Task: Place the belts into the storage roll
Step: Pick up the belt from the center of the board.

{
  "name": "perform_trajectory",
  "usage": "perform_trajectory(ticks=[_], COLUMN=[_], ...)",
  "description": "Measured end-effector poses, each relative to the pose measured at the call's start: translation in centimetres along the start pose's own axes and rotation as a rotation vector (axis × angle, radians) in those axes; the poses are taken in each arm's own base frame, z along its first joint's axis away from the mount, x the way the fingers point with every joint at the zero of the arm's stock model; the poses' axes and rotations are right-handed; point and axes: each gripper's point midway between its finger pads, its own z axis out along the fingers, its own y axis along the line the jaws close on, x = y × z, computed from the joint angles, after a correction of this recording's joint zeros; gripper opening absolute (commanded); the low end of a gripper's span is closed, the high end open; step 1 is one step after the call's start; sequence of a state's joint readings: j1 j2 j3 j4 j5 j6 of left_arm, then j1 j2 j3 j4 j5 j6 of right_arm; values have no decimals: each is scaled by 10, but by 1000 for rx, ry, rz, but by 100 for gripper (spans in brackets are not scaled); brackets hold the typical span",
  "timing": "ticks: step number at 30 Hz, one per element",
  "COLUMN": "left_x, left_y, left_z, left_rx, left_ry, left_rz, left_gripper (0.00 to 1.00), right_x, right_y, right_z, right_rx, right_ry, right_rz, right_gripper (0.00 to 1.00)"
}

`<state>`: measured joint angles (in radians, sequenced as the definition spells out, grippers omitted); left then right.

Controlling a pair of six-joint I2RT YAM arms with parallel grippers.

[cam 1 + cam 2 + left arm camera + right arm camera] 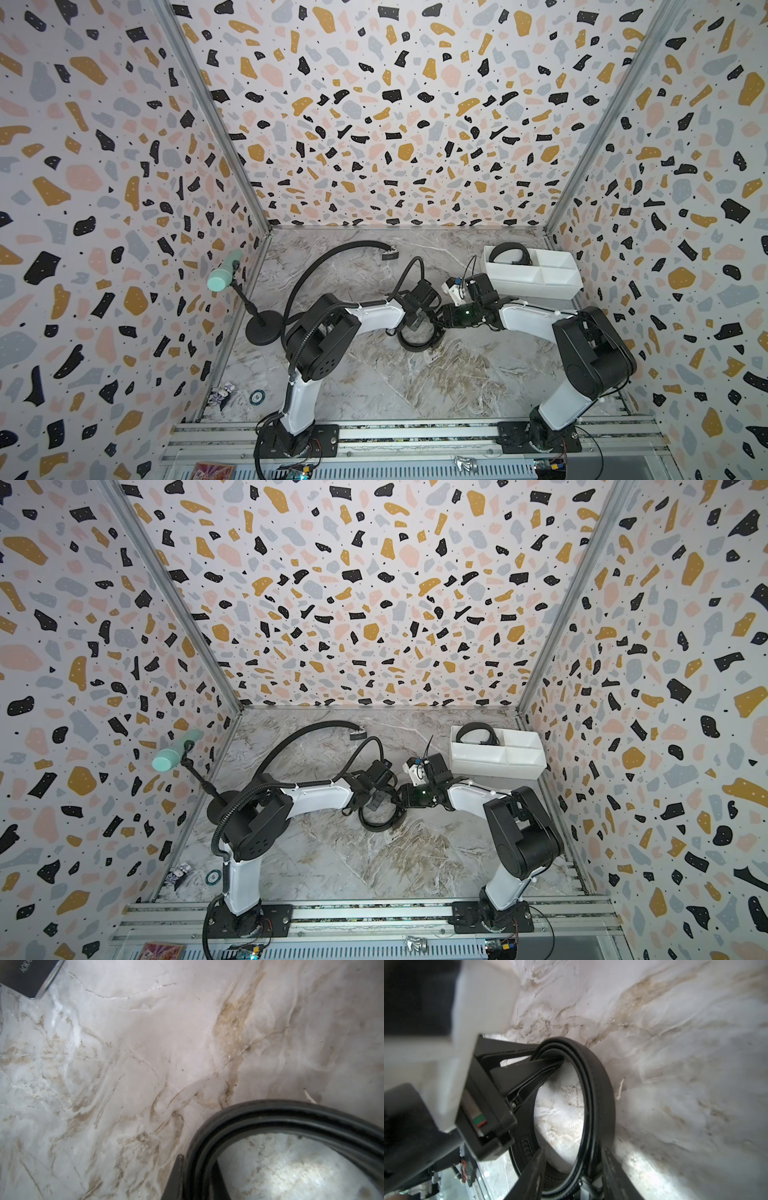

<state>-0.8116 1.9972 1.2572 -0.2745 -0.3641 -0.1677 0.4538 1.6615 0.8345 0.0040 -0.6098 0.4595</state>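
Note:
A coiled black belt [415, 341] stands on edge on the marble floor between both arms. My left gripper [197, 1178] is shut on the coil's wall, one finger [176, 1176] outside and one inside. My right gripper [572, 1174] stands open around the coil's [600, 1093] opposite end; the strap stack lies against one finger [614, 1174]. The white storage roll [552, 286] sits at the back right, with one coiled belt [509, 252] in its left compartment. A third belt [328, 259] arcs uncoiled at the back left, with its buckle [389, 253] at the far end.
A mint microphone [224, 272] on a black gooseneck stand [264, 328] stands by the left wall. Small trinkets [224, 392] and a round badge [257, 397] lie at the front left. The enclosure walls close in on three sides.

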Motion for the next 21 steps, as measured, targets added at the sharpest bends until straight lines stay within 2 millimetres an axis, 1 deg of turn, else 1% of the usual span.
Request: perform_trajectory(ticks=[6, 11, 16, 21], left_x=[-1, 0, 0, 3], left_y=[0, -2, -4, 0], left_z=[0, 0, -1, -2], left_rx=[7, 22, 43, 55], left_ry=[-1, -6, -17, -22], left_rz=[-3, -11, -19, -45], left_gripper=[0, 0, 0, 0], right_x=[0, 12, 10, 10], right_y=[-4, -14, -9, -5], right_z=[7, 21, 28, 38], right_rx=[21, 98, 163, 297], right_ry=[7, 37, 34, 60], right_rz=[13, 6, -33, -88], right_gripper=[50, 50, 50, 50])
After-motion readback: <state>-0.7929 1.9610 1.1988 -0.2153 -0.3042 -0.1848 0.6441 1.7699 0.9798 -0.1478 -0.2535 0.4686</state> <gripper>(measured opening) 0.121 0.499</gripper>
